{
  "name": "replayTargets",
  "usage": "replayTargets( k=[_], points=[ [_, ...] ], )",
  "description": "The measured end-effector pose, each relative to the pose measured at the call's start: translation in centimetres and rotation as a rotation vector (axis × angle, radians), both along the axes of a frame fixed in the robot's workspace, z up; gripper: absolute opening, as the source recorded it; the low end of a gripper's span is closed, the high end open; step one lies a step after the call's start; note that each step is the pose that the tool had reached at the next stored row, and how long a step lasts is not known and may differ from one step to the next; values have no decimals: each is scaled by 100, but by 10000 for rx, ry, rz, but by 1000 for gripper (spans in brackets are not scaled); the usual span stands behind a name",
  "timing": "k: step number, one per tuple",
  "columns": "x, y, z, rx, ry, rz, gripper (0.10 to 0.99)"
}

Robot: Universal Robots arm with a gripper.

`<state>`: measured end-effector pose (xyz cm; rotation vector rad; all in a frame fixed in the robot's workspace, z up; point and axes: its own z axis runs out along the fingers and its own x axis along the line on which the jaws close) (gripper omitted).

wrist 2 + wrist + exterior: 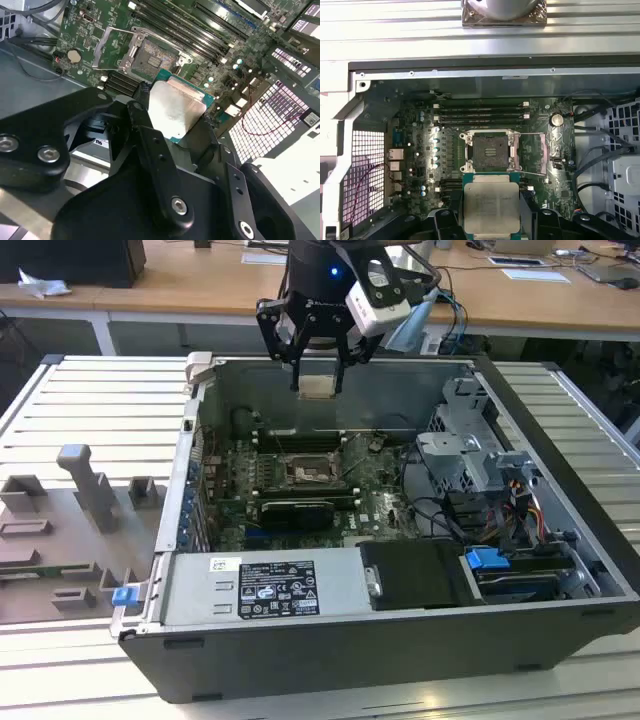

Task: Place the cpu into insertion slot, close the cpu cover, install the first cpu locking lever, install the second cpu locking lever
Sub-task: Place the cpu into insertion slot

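Observation:
My gripper [318, 368] hangs above the open computer case, shut on the cpu [317, 387], a flat square chip with a pale metal face. In both wrist views the cpu [491, 205] [175, 111] sits between the black fingers [446, 222]. The insertion slot [487, 152] [307, 475] lies open on the green motherboard, dark in the middle, below and apart from the chip. The cpu cover [534, 152] [112, 47] is flipped open beside the slot, with thin wire levers raised around it.
Long black memory slots [482, 112] run beside the socket. A black card [297, 511] lies near it. A labelled power supply [265, 590] and a drive cage with cables [470, 455] fill the case. A grey fixture plate [70, 530] lies at the exterior view's left.

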<state>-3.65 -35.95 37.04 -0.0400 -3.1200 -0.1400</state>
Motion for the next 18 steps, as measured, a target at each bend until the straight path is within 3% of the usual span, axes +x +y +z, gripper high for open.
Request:
replayTargets(
  k=[18],
  points=[
    [0,0,0,0,0,-173,537]
  ],
)
